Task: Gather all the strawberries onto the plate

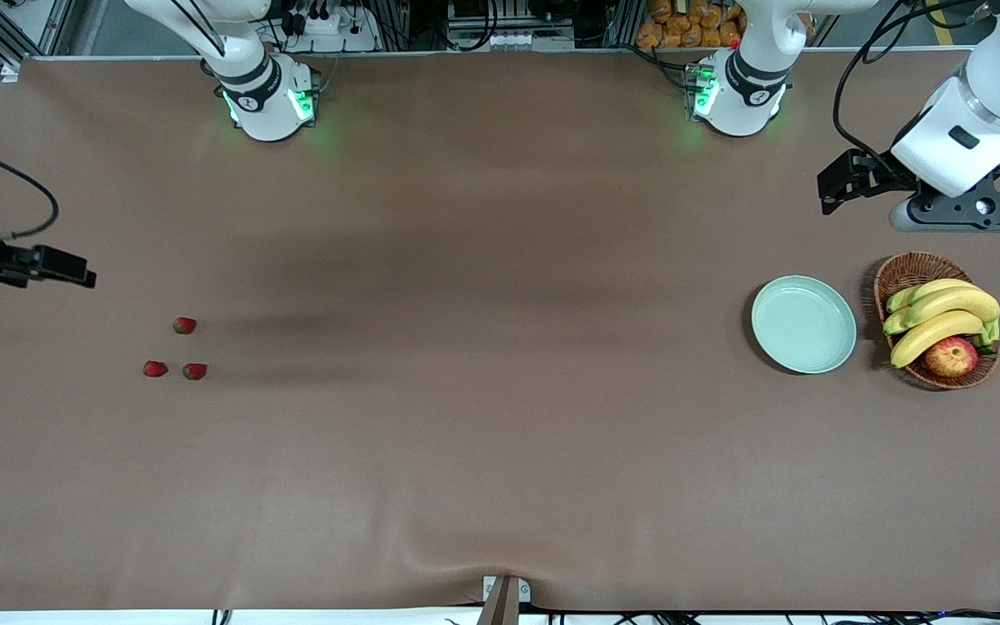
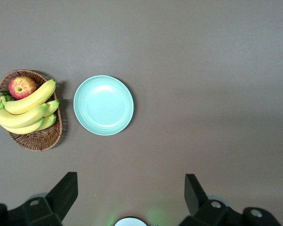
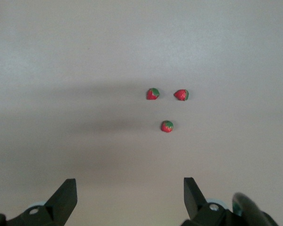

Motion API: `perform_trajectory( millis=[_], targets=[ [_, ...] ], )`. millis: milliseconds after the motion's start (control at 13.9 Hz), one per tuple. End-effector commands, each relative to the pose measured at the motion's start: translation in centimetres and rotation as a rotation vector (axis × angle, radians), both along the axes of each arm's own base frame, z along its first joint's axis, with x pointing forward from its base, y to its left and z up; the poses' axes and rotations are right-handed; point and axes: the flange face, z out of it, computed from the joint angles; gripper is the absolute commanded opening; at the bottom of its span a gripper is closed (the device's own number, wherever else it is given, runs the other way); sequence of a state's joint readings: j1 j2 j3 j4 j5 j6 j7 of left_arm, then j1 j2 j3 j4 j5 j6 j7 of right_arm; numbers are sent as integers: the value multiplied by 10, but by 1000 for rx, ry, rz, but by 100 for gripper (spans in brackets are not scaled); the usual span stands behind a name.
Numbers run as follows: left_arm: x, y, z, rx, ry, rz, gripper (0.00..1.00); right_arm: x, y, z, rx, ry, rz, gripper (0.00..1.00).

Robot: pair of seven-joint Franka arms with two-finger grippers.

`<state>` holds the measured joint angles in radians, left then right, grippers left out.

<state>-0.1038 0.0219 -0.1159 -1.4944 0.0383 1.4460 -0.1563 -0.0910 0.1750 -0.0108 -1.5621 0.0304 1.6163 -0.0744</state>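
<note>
Three tiny red strawberries lie on the brown table toward the right arm's end: one (image 1: 184, 325) and, nearer the front camera, a pair (image 1: 154, 369) (image 1: 194, 371). The right wrist view shows all three (image 3: 153, 93) (image 3: 181, 94) (image 3: 167, 126). The mint-green plate (image 1: 804, 324) sits empty toward the left arm's end and also shows in the left wrist view (image 2: 104, 105). My right gripper (image 1: 83, 276) (image 3: 129, 186) is open and empty over bare table beside the strawberries. My left gripper (image 1: 830, 187) (image 2: 130, 186) is open and empty over bare table beside the plate.
A brown wicker basket (image 1: 908, 269) with bananas (image 1: 943, 317) and a red-yellow apple (image 1: 951, 356) stands beside the plate, at the left arm's end; it also shows in the left wrist view (image 2: 35, 139). A wide stretch of brown table lies between the strawberries and the plate.
</note>
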Motion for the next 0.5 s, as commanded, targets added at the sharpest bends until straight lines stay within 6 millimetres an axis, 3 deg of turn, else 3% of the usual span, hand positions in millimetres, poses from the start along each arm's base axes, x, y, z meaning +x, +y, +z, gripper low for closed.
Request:
perform_trajectory(
  millis=[0,144,431],
  targets=[
    [-8,0,7,-24,7,14,100,6,-8,-30,16,9,-1,100],
    [-8,0,8,-36,8,17,100,18,-18,-53,10,0,6,100],
    [-8,-1,7,-43,10,16,100,35,-58,-107,20,0,33,100]
  ],
)
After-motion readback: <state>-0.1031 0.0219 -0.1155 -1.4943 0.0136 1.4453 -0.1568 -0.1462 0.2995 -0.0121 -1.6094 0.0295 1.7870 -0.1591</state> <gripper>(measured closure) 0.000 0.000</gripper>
